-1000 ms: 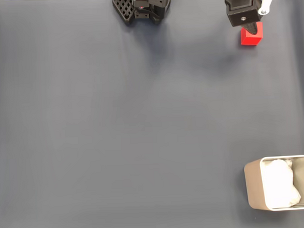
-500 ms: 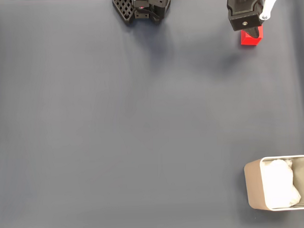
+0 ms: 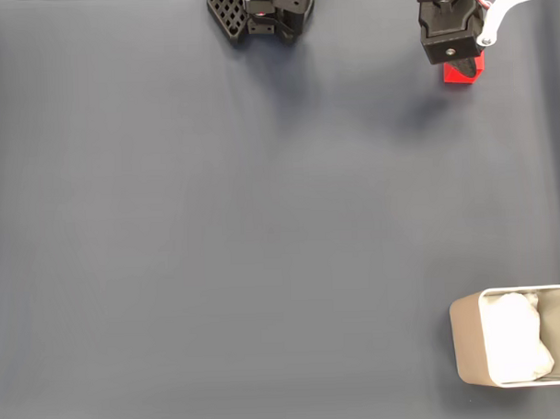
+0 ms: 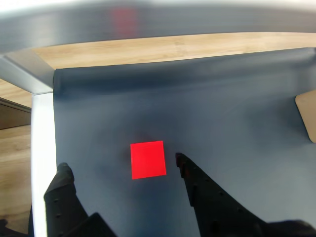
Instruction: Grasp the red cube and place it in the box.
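Black end effector: in the wrist view the end effector [image 4: 121, 165] stood wide open, two dark fingers [image 4: 195, 180] spread apart, gripping nothing.
End effector, fixed view: it [image 3: 459, 63] hung near the top right corner, its black body covering part of the cube.
Red cube: in the wrist view the red cube [image 4: 147, 159] lay flat on the mat between the two fingertips, nearer the right one, touching neither as far as could be seen.
Red cube, fixed view: a red edge [image 3: 465, 72] showed just below the black body.
Mat: a dark blue-grey mat [image 3: 217, 239] covered the bench; a white strip [image 4: 42, 138] ran along the mat's left border in the wrist view.
Bench: pale wood [image 4: 163, 47] showed beyond the mat's far edge in the wrist view.
Box: the beige box [image 3: 467, 345] sat at the bottom right corner of the fixed view, well apart from the cube, with white paper [image 3: 516, 337] inside.
Arm base: a black base [image 3: 260, 14] stood at the top centre of the fixed view.
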Controlling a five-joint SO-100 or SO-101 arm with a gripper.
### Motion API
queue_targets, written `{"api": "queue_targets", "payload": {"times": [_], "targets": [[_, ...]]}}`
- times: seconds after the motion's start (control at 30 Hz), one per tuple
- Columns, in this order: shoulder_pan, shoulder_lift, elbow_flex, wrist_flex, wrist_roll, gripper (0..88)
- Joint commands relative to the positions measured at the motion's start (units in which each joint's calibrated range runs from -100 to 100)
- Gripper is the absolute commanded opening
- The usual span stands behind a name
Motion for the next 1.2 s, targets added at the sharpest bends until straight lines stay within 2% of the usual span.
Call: {"api": "queue_targets", "payload": {"times": [0.0, 1.17], "targets": [[0.1, 0.4, -0.1, -1.9, -0.4, 46.9], [-1.1, 6.1, 2.6, -9.3, -0.9, 47.2]]}}
